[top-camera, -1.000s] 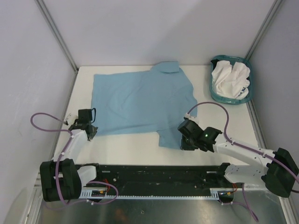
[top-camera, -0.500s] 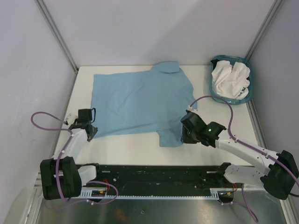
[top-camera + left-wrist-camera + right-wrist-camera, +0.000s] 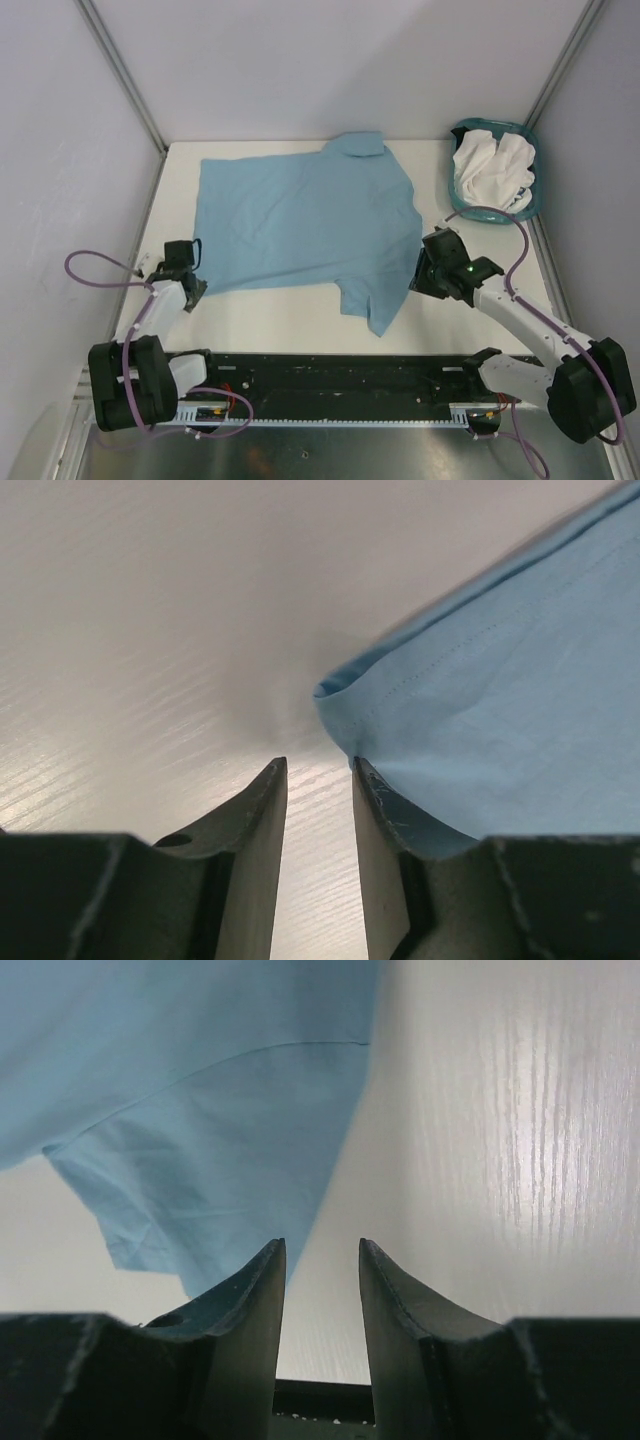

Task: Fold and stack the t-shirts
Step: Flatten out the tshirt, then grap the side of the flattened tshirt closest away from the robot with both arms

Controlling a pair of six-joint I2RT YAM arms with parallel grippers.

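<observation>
Light blue t-shirt spread flat at the middle of the white table. Its long axis runs across the top view from left to right, with one sleeve pointing to the far edge and the other to the near edge. The white t-shirts lie bundled in a teal basket at the far right corner, well apart from the blue one. The left gripper sits at the near-left corner of the shirt. In its wrist view the jaws stand apart on bare table, and the folded corner lies just ahead and to the right of them. The right gripper sits just beside the near sleeve, off the cloth. Its jaws are likewise apart with nothing between them, the sleeve lying ahead and to the left. Each arm is thus nearest its own end of the near edge, which suits a lengthwise fold away from the bases. No print, brand or label can be read in any view
</observation>
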